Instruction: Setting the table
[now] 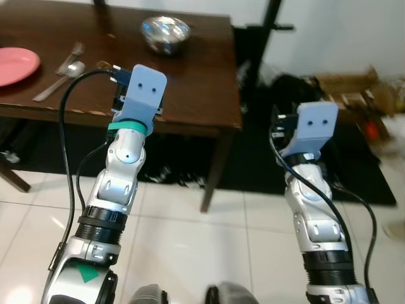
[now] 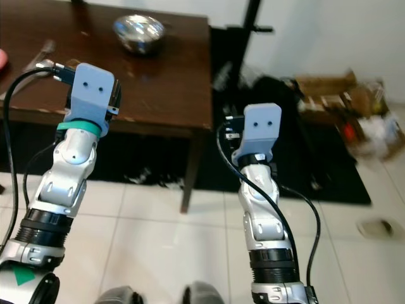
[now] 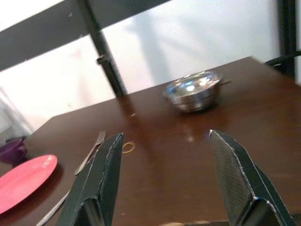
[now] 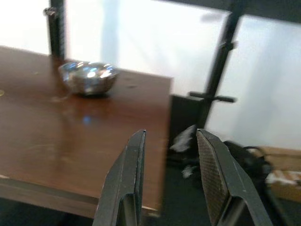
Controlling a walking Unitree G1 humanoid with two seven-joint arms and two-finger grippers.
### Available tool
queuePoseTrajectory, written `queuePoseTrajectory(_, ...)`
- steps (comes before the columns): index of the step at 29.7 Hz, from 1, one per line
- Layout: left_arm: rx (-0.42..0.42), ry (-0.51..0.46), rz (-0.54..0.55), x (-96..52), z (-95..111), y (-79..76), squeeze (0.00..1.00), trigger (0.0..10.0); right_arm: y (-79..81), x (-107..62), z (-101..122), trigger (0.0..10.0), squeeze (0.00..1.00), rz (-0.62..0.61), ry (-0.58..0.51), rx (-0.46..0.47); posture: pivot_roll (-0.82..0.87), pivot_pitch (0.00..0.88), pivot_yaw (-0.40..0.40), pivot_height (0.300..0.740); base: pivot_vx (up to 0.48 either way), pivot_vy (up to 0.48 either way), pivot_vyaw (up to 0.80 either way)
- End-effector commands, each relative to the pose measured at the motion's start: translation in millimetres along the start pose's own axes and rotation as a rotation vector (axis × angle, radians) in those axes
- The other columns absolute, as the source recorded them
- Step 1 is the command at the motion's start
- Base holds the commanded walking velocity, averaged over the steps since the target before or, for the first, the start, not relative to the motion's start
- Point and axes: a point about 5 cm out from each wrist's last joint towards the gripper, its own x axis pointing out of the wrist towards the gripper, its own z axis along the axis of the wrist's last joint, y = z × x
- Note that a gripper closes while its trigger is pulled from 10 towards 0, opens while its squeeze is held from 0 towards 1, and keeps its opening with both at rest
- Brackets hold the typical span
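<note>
Dark wooden table (image 1: pixel 190 76): steel bowl (image 1: pixel 165 33) near its far right corner; pink plate (image 1: pixel 16 64) at its left edge, fork (image 1: pixel 71 56) and spoon (image 1: pixel 63 77) just right of the plate. Left gripper (image 3: pixel 162 181) over the table's near edge, jaws wide apart, empty. Right gripper (image 4: pixel 169 176) off the table's right end, jaws parted, empty.

Table (image 1: pixel 190 88): dark brown wood, smooth, semi-gloss, reflecting light.
Bowl (image 1: pixel 165 34): polished metal, mirror-bright.
Fork (image 1: pixel 71 57) and spoon (image 1: pixel 60 79): shiny metal.
Plate (image 1: pixel 16 64): pink, smooth, glossy.
Floor (image 1: pixel 190 247): white glossy tile.
Gripper fingers (image 3: pixel 235 174): black, finely textured, matt.
</note>
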Motion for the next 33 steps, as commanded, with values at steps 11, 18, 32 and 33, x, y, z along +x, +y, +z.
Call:
queuePoseTrajectory(11, 0.003, 0.013, -0.012, -1.0, -3.3, -4.6, 0.00, 10.0, -9.7, 0.1, -4.0, 10.0, 0.00, -0.046, 0.025, -0.008, -0.02, 0.000, -0.005, 0.740, 0.480, 0.000, 0.00)
queuePoseTrajectory(18, 0.001, 0.011, -0.025, 0.0, -2.8, -6.2, 0.00, 10.0, -19.7, 0.6, -7.6, 10.0, 0.00, -0.117, 0.052, 0.009, -0.03, 0.000, 0.000, 0.740, 0.480, 0.000, -0.62)
queuePoseTrajectory(32, 0.009, -0.010, -0.046, 0.6, 0.9, -10.3, 0.00, 10.0, -19.4, 2.3, -6.2, 10.0, 0.00, -0.119, 0.040, -0.004, -0.03, 0.000, 0.005, 0.740, 0.407, 0.000, -0.21)
queuePoseTrajectory(33, 0.014, -0.015, -0.047, 0.6, 1.5, -10.6, 0.00, 10.0, -18.6, 2.4, -6.1, 10.0, 0.00, -0.115, 0.039, -0.003, -0.03, 0.000, 0.005, 0.740, 0.000, 0.000, 0.00)
